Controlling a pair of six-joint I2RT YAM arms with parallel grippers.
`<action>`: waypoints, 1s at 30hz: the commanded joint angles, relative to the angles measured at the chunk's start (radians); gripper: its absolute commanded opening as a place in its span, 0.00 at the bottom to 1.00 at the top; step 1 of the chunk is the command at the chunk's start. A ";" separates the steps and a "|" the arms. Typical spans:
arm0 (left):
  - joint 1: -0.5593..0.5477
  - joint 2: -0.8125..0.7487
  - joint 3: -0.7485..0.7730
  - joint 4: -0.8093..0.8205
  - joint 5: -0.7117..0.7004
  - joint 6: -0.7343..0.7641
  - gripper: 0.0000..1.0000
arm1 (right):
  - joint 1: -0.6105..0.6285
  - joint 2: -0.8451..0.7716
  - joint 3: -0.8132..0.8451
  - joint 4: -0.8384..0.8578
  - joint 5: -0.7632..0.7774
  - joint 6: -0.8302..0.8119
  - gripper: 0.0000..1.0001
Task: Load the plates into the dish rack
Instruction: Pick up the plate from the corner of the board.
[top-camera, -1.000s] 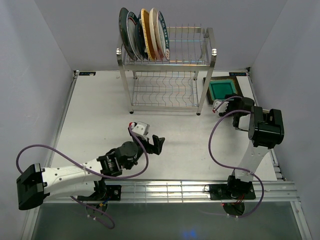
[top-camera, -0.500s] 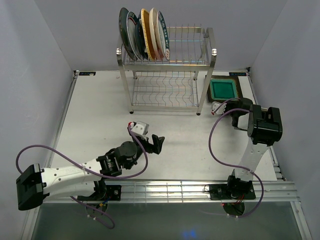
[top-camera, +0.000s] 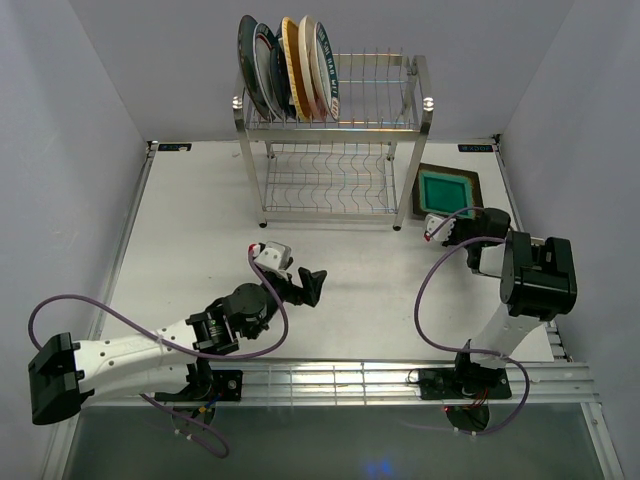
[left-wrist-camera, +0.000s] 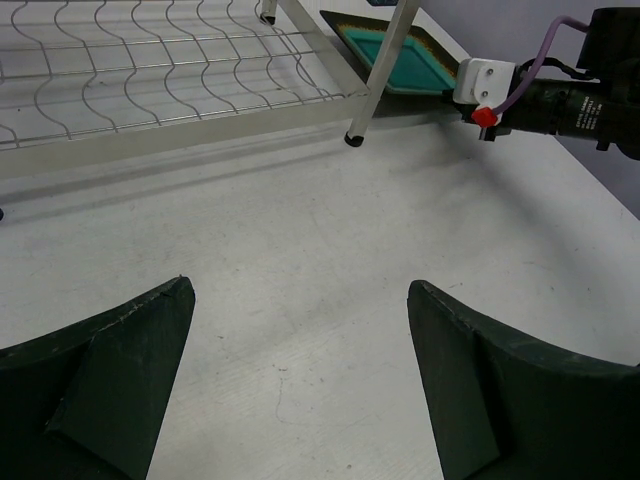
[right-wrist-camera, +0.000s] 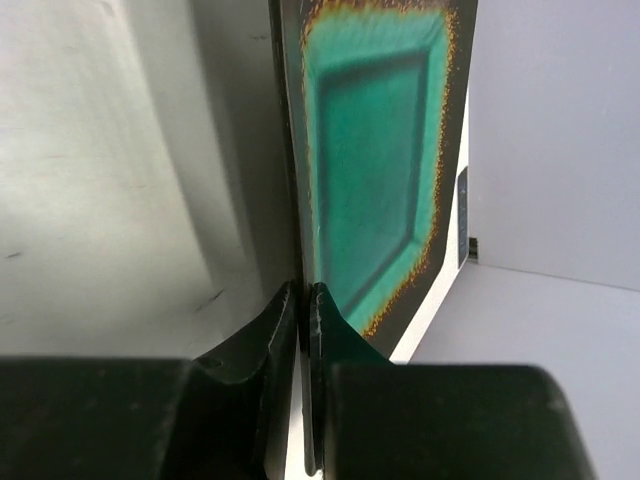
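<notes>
The green square brown-rimmed plate lies right of the dish rack, by its right front post. My right gripper is shut on the plate's near rim, and the right wrist view shows the rim pinched between both fingers with the green plate stretching away. Several plates stand on edge at the left of the rack's top tier. My left gripper hovers open over bare table in front of the rack, with nothing between its fingers. The green plate shows in the left wrist view too.
The rack's lower shelf has no dishes on it, nor does the right part of the top tier. The rack's right front post stands close to the held plate. Walls enclose the table on three sides.
The right gripper has shut on the green plate's near rim and drawn it slightly nearer, turning it a little. The left arm has shifted slightly, its gripper still open.
</notes>
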 joint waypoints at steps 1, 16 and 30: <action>-0.004 -0.028 -0.009 0.014 -0.003 0.004 0.98 | 0.000 -0.134 -0.043 -0.105 -0.078 0.080 0.08; -0.004 0.072 0.049 0.014 0.058 -0.048 0.98 | -0.003 -0.692 -0.149 -0.749 -0.056 0.164 0.08; -0.004 0.132 0.072 0.056 0.064 -0.367 0.98 | 0.000 -1.073 -0.104 -1.240 -0.215 0.110 0.08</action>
